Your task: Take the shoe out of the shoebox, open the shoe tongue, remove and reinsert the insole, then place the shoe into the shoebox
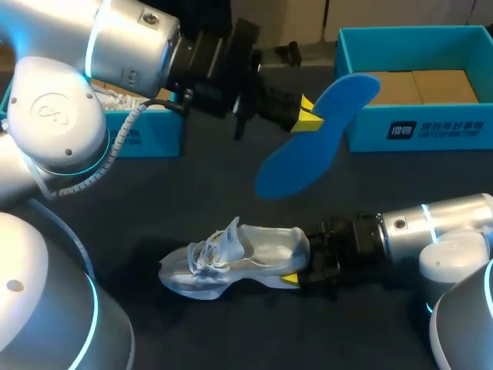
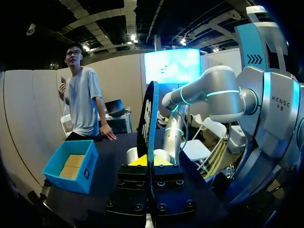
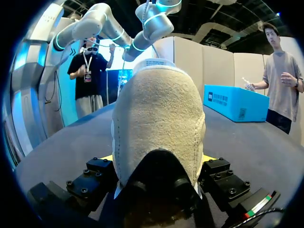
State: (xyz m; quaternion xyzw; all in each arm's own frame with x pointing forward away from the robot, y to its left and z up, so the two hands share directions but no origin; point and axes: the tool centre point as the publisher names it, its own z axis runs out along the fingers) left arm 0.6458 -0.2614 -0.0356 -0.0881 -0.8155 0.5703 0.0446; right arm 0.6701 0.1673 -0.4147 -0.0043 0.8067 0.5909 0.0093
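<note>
A silver-white shoe point(image 1: 231, 260) stands on its sole on the dark table, toe to the left. My right gripper point(image 1: 302, 260) is shut on its heel; in the right wrist view the beige heel point(image 3: 159, 118) fills the space between the fingers of the right gripper point(image 3: 159, 159). Above the table my left gripper point(image 1: 310, 114) is shut on one long edge of a blue insole point(image 1: 316, 135), which hangs slanted in the air. Seen from the left wrist, the insole point(image 2: 148, 118) stands edge-on between the yellow tips of the left gripper point(image 2: 148, 161).
An open teal shoebox point(image 1: 416, 127) with a cardboard insert stands at the back right, also visible as the shoebox point(image 2: 71, 166) and the shoebox point(image 3: 232, 102). A second teal box point(image 1: 150, 135) sits at the back left under my left arm.
</note>
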